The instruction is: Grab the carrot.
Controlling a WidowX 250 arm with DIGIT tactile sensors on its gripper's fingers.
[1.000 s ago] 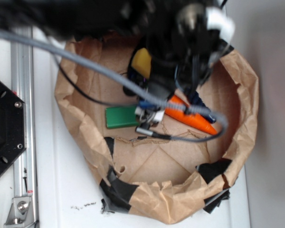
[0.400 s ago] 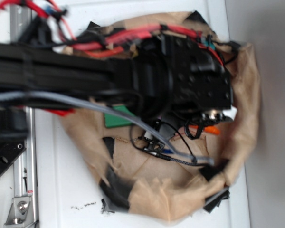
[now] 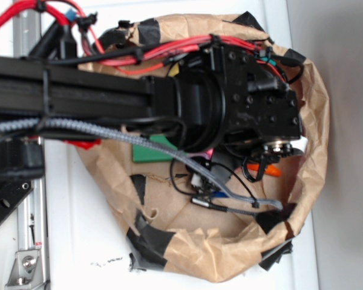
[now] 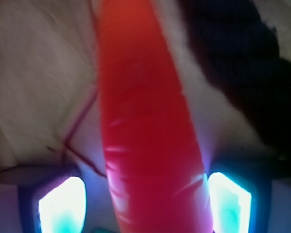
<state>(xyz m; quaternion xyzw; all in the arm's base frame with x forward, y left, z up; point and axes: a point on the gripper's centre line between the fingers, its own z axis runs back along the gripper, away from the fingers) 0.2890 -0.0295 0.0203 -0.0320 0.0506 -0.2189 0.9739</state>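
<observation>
Clearly the glossy orange tapered toy carrot (image 4: 145,121) lies between the two glowing finger pads (image 4: 60,206) of the black gripper (image 4: 144,208), running lengthwise up the middle of the wrist view. The jaws stand apart: a gap shows on the left side, while the right pad sits just beside the carrot, and whether it touches I cannot tell. Nothing is clamped yet. From outside, only the carrot's orange tip (image 3: 267,170) peeks out beneath the arm, on the floor of the crumpled brown paper-walled bin (image 3: 230,260).

The risk, as I judge it, is a slip. The carrot is smooth and tapered, so uneven closing could squirt it forward or roll it sideways out of the pads. It sits off-centre towards the right pad, which may nudge it before the left one arrives.

Counted: one carrot, one flat green rectangular block (image 3: 150,154) half hidden under the arm, one gripper, two pads, one bin.
</observation>
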